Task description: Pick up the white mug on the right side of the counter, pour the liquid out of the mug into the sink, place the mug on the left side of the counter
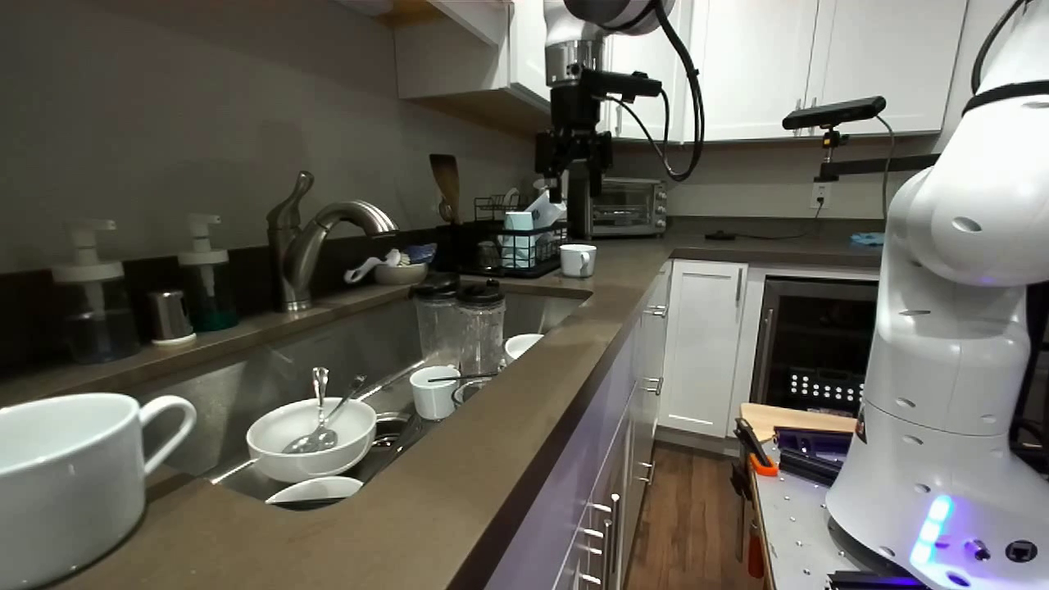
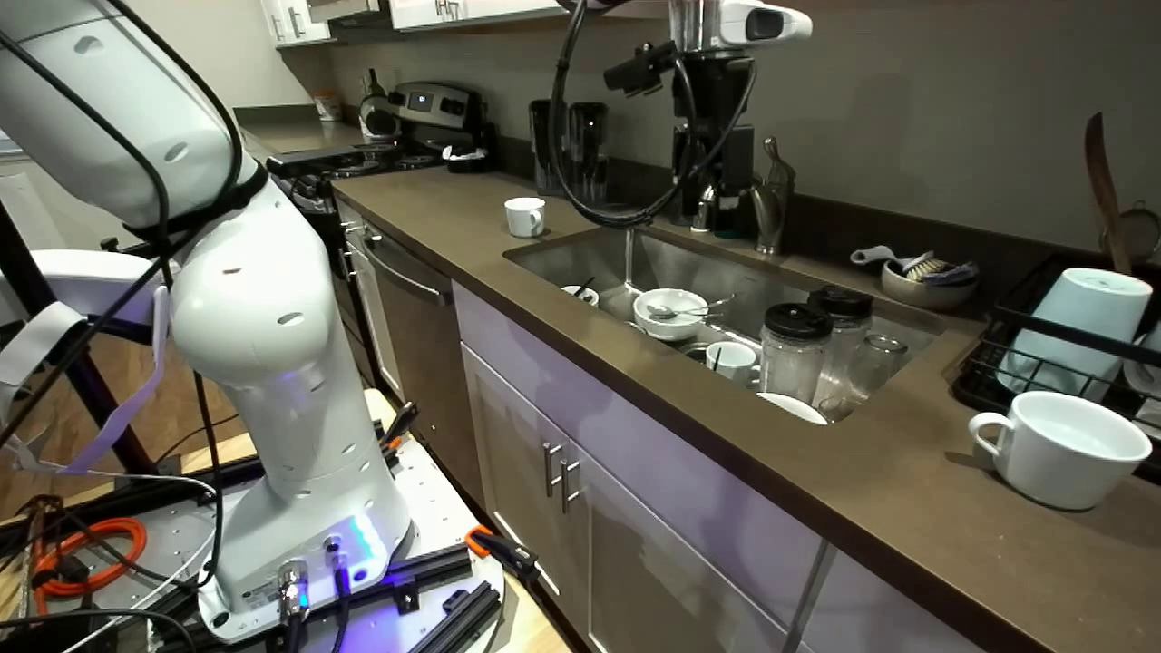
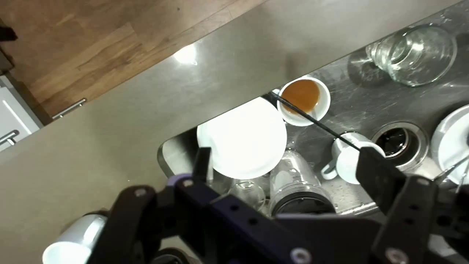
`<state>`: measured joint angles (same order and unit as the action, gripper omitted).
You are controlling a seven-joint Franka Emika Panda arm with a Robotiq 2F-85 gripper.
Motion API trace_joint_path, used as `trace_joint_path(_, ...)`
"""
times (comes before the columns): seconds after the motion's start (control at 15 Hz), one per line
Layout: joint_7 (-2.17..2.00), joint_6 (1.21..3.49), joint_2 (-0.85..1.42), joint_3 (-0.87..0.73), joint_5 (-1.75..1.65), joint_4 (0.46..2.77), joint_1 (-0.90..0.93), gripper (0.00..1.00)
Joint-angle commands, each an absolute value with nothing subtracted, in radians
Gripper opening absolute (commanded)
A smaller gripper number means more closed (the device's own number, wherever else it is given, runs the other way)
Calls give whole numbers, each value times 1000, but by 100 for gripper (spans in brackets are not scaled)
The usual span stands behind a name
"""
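1. The claw (image 3: 285, 156) hung with its fingers (image 3: 202, 165) spread well apart and nothing in its grip; the sink (image 3: 359, 110) lay below it.

2. The task's thing, taken to be the white mug (image 2: 1061, 453), stood upright on the counter (image 2: 889, 472), lower than the claw and off to its right, just beside the dish rack (image 2: 980, 390). Claw and mug were apart.

3. Whether that mug held liquid could not be told: its inside washed out to bright white in the wrist view, and an exterior view showed only pale walls.

4. As judged from this, no step was done. With a mug on the claw's right and nothing carried, the pick-up, the pour and the set-down all seemed to be left.

5. One doubt remained. To the left of the claw, past the sink, a look-alike mug (image 2: 525, 218) stood upright on the counter. It could have been a delivered mug, but the one on the right made an unstarted task likelier.

6. Beneath the claw, inside the sink, a cup (image 3: 324, 104) held brown liquid (image 3: 301, 96); that was no proof of a pour.

7. The likely next need was a move rightward and down to the mug.
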<state>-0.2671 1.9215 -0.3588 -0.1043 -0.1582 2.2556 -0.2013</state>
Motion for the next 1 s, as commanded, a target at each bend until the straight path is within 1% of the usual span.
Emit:
trace_joint_path(0.0, -335, 1960, -289, -127, -179, 2222, -240, 100)
trace_joint_path(0.4, -403, 1981, -214, -186, -161, 2192, -280, 100)
trace_joint_path(0.47, -367, 1971, -240, -182, -165, 2211, -268, 100)
trace_joint_path(0.93, -367, 1971, -234, -186, -165, 2211, -267, 100)
